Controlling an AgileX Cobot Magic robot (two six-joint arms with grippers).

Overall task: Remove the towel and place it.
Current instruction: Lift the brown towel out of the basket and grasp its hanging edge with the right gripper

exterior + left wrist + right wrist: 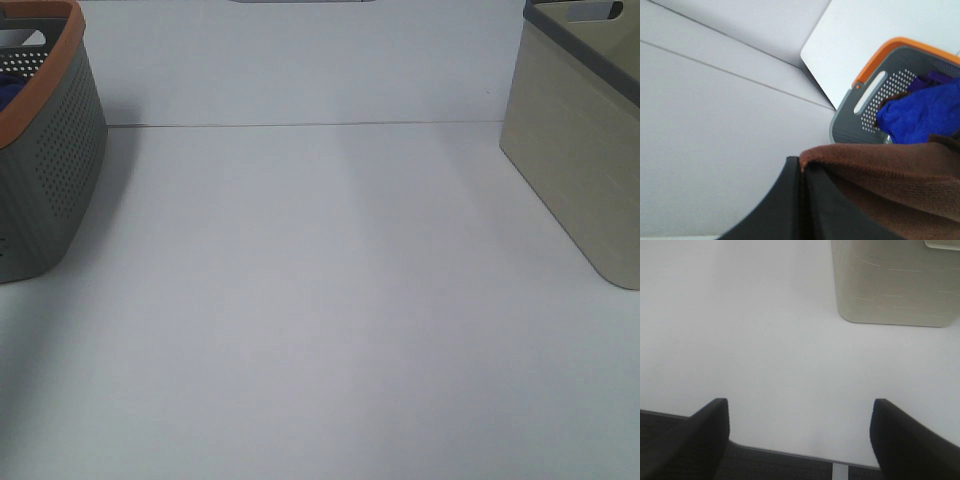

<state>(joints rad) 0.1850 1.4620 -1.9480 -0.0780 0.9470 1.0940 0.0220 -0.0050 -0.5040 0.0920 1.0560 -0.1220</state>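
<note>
The dark reddish-brown towel (890, 175) shows only in the left wrist view. My left gripper (802, 170) is shut on its edge and holds it above the grey basket with an orange rim (850, 127). Its black fingers (785, 200) press together with the cloth between them. My right gripper (800, 435) is open and empty, well above the table near its front edge, and a beige basket (895, 285) stands beyond it. Neither gripper nor the towel appears in the exterior high view.
The grey basket (60, 150) stands at the far left and holds blue fabric (920, 112). The beige basket with a grey rim (580, 150) stands at the far right. The white table (320, 300) lies between them.
</note>
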